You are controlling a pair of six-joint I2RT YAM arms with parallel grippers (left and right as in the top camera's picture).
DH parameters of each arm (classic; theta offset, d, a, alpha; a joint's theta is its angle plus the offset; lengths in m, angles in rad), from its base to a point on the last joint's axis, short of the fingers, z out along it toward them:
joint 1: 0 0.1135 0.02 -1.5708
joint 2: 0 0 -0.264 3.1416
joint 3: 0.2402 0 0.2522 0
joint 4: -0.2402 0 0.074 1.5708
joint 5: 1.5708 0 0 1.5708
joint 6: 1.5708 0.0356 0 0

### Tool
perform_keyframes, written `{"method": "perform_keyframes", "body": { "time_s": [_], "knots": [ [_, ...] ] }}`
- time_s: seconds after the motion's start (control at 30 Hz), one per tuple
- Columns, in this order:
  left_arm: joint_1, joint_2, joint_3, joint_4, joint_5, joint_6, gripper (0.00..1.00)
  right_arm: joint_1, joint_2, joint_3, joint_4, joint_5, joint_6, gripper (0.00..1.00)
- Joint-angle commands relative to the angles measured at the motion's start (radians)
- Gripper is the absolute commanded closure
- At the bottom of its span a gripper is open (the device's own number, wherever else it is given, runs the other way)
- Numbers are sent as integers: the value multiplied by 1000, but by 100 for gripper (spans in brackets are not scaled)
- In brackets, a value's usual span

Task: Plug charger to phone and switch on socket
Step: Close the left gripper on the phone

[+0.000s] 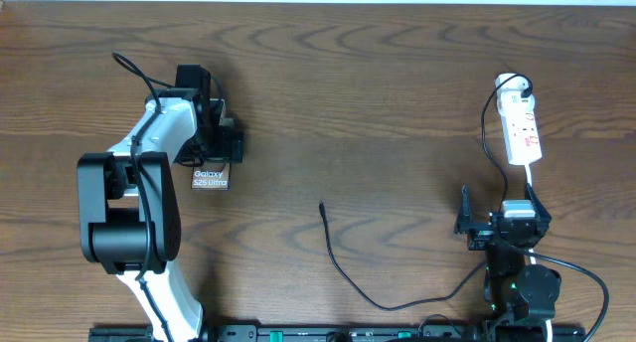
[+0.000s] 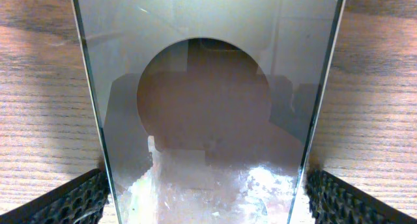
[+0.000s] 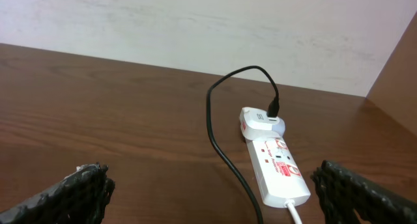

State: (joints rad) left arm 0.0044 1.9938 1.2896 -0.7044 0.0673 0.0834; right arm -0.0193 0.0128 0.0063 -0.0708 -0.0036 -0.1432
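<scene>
Overhead: charger (image 1: 336,257) tip loose mid-table, pointing up-table, phone (image 1: 210,177) up-left of it. Left gripper (image 2: 207,195) spread wide, straddling phone's long sides. Right gripper (image 1: 502,223) also apart and empty (socket (image 1: 522,131) just ahead); tip lies to its left.

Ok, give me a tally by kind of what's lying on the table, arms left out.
Phone: 1
Charger cable: 1
Power strip: 1
Total: 3
</scene>
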Motion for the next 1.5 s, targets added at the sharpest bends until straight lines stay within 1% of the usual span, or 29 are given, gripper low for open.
{"method": "perform_keyframes", "body": {
  "time_s": [0.0,0.17,0.47,0.6,0.83,0.97,1.2,1.3,1.47],
  "knots": [
    [1,26,-27,7,-31,10,2,-5,-4,-1,-5,5,-11,1],
    [1,26,-27,7,-31,10,0,-5,-4,-1,-5,5,-11,1],
    [1,26,-27,7,-31,11,5,-5,-4,-1,-5,5,-11,1],
    [1,26,-27,7,-31,11,8,-5,-4,-1,-5,5,-11,1],
    [1,26,-27,7,-31,11,10,-5,-4,-1,-5,5,-11,1],
    [1,26,-27,8,-31,11,14,-5,-4,-1,-5,5,-11,1],
    [1,26,-27,7,-31,11,15,-5,-4,-1,-5,5,-11,1],
    [1,26,-27,7,-31,11,18,-5,-4,-1,-5,5,-11,1],
    [1,26,-27,8,-31,10,21,-5,-4,-1,-5,5,-11,1]
  ]
}}
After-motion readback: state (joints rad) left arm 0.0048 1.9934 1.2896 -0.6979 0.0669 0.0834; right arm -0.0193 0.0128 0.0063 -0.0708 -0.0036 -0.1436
